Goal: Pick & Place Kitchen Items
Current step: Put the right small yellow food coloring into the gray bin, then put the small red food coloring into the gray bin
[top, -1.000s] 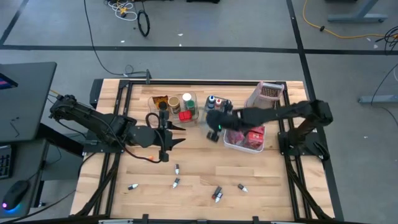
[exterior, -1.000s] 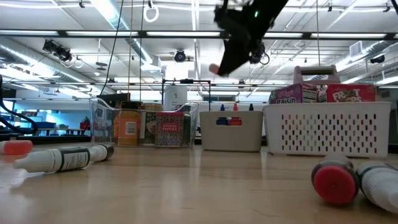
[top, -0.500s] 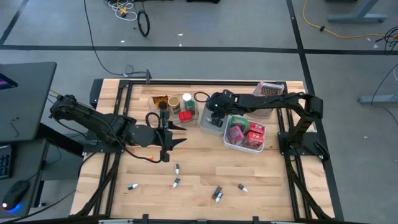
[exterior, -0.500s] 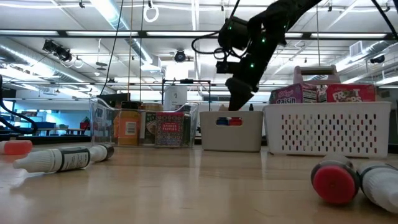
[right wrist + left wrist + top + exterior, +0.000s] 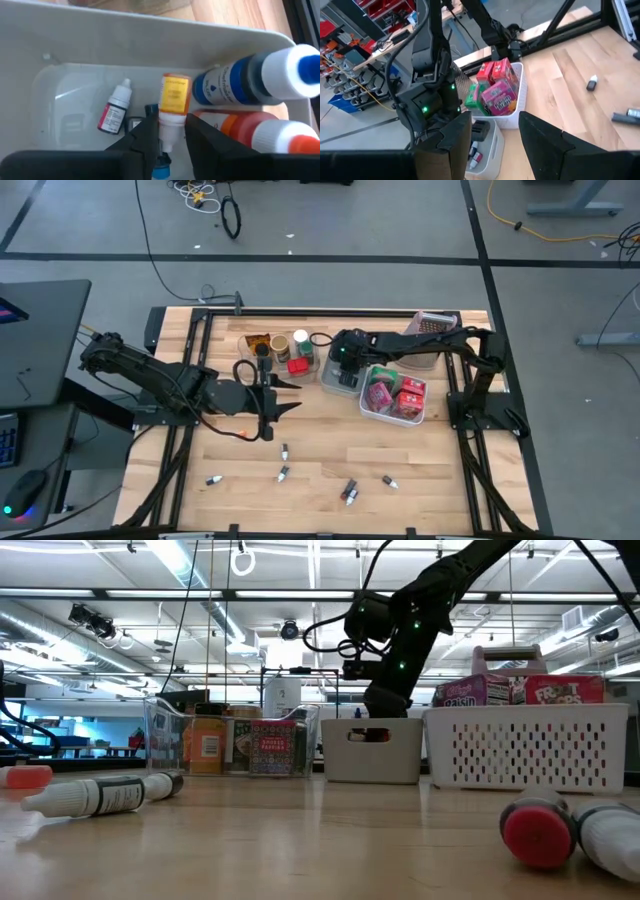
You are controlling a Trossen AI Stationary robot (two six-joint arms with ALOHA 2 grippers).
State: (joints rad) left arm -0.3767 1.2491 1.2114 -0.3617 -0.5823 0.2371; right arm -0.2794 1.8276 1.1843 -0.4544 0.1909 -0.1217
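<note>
My right gripper (image 5: 170, 137) reaches down into the grey bin (image 5: 343, 380), opening to let go of a small yellow-labelled bottle (image 5: 173, 100). A blue bottle (image 5: 250, 75), an orange bottle (image 5: 240, 127) and a small red-labelled bottle (image 5: 114, 111) lie in the bin. In the low view the gripper (image 5: 378, 710) dips behind the bin's wall (image 5: 372, 755). My left gripper (image 5: 288, 398) hangs open above the table, left of the bins, with nothing between its fingers (image 5: 455, 140). Several small bottles (image 5: 284, 451) lie on the table's near half. My right gripper has the small bottle's white neck end (image 5: 169, 127) between its two fingers, which come from above, slanting down into the bin. The bottle points away from the fingers, its yellow-labelled body (image 5: 174, 95) down among the other bottles. Whether its lower end rests on the bin's floor, I cannot tell.
A white perforated basket (image 5: 420, 416) with red and pink boxes (image 5: 381, 392) stands right of the grey bin. A clear bin (image 5: 310, 345) with jars and an orange packet stands to its left. A pink carton (image 5: 432, 330) is at the far right. Bare wood lies along the near edge.
My right gripper has come down from high above the table, moving toward the far edge, and its fingers now stand inside the grey bin with the small bottle. The arm has swung away from over the white basket.
</note>
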